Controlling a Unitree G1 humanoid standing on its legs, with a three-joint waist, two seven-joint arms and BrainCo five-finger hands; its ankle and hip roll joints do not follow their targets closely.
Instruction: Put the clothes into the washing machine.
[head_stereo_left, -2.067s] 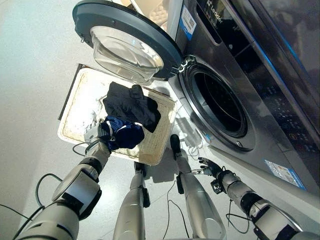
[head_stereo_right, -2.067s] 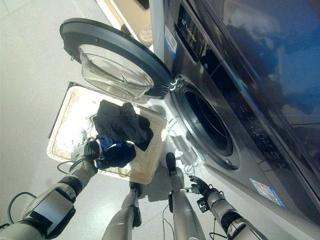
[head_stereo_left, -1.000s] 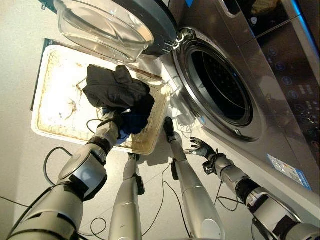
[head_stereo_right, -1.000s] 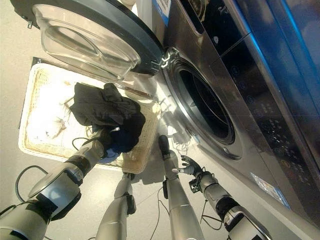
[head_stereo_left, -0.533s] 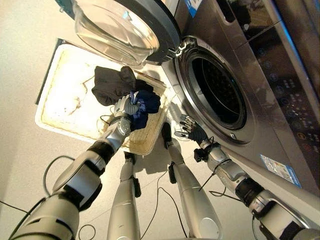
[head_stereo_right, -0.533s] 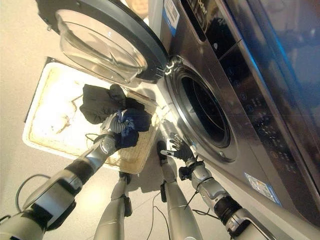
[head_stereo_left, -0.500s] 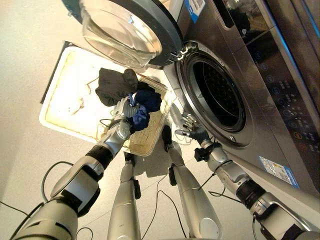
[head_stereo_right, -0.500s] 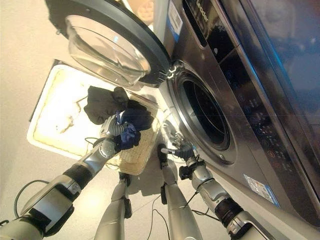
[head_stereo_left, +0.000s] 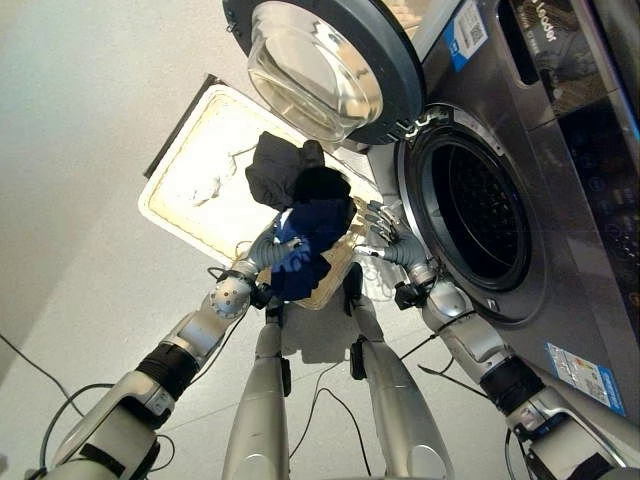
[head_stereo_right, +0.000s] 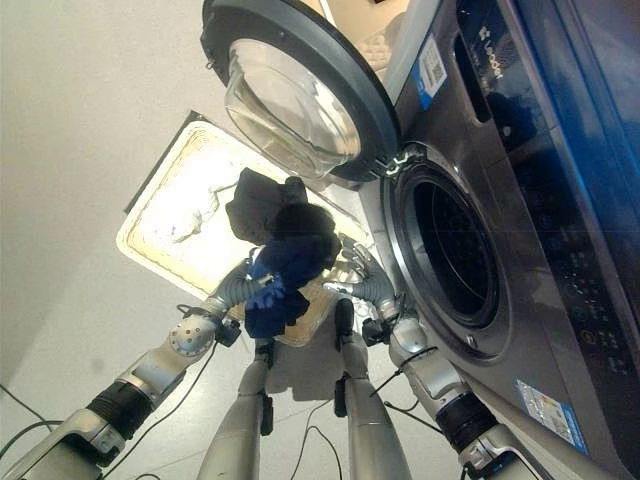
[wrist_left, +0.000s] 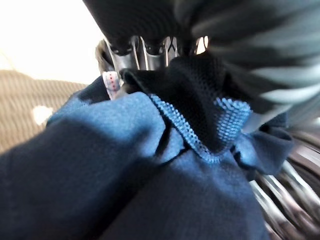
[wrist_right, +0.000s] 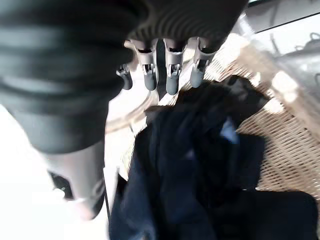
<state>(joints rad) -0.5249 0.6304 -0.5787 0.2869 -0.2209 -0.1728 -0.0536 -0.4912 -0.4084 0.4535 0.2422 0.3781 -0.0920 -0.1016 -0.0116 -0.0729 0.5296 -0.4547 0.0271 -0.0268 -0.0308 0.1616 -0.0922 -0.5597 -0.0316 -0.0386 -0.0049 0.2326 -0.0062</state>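
Observation:
My left hand (head_stereo_left: 270, 246) is shut on a dark blue garment (head_stereo_left: 312, 240) and holds it bunched above the near right corner of the wicker basket (head_stereo_left: 195, 205). In the left wrist view the blue garment (wrist_left: 150, 165) hangs from the curled fingers (wrist_left: 131, 51). My right hand (head_stereo_left: 385, 238) is open, fingers spread, just right of the garment and in front of the washing machine's round opening (head_stereo_left: 480, 210). Its straight fingers (wrist_right: 160, 75) point at the dark cloth (wrist_right: 190, 170). A black garment (head_stereo_left: 280, 168) lies in the basket.
The machine's round glass door (head_stereo_left: 320, 65) stands swung open above the basket's far side. The dark grey machine front (head_stereo_left: 570, 170) takes up the right. Pale floor (head_stereo_left: 90, 120) lies to the left of the basket.
My left hand has lifted the blue garment out of the basket and carried it towards the machine's opening. My right hand has risen to meet it. The camera has shifted too.

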